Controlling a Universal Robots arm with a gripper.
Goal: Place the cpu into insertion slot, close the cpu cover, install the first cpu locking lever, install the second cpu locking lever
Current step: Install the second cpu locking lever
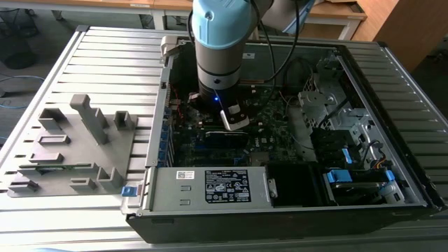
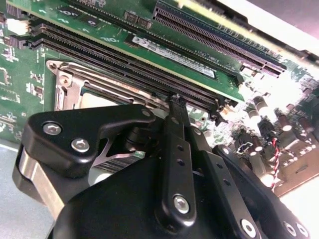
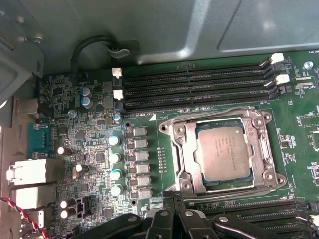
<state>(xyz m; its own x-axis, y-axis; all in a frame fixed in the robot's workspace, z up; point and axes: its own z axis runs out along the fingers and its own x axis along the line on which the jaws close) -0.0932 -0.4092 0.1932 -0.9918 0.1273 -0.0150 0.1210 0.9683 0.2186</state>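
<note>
In the first wrist view, the gripper (image 3: 174, 211) is seen nearest, above the memory slots (image 3: 259, 211) at the near edge of the socket. Its black fingers (image 2: 175, 149) are pressed together in the second wrist view, with nothing seen between them. Just beyond it, the cpu (image 3: 223, 154) lies flat in the slot (image 3: 185, 149) on the green board (image 3: 144, 99), and the cover (image 3: 264, 144) is laid down around it as a metal frame. Whether the levers are locked cannot be told. Further away, four more memory slots (image 3: 194, 87) are seen. In the exterior view, the arm (image 1: 219, 47) is lowered into the open case (image 1: 413, 173), and a grey fixture (image 1: 70, 152) stands on the table (image 1: 105, 52) at the exterior view's left.
</note>
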